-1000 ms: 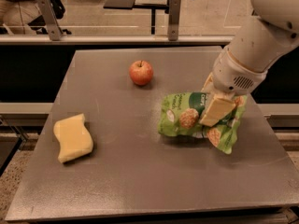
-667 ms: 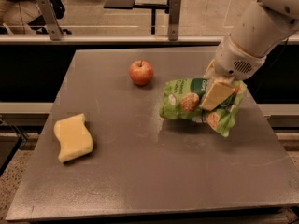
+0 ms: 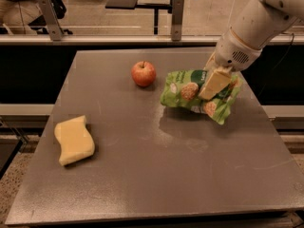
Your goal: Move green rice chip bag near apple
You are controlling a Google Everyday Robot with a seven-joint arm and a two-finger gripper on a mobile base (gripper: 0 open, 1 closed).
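The green rice chip bag (image 3: pixel 190 93) is crinkled light green with round rice-cake pictures. My gripper (image 3: pixel 214 83) is shut on it and holds it lifted above the table, casting a shadow beneath. The arm comes in from the upper right. The apple (image 3: pixel 143 73) is small, red and round with a short stem; it sits on the table just left of the bag, a small gap between them.
A pale yellow wavy sponge (image 3: pixel 73 140) lies near the front left of the grey table (image 3: pixel 156 184). A railing and a glass barrier run behind the table's far edge, with chairs and desks beyond.
My gripper has carried the bag back-left, closer to the apple. The apple and sponge have not moved.
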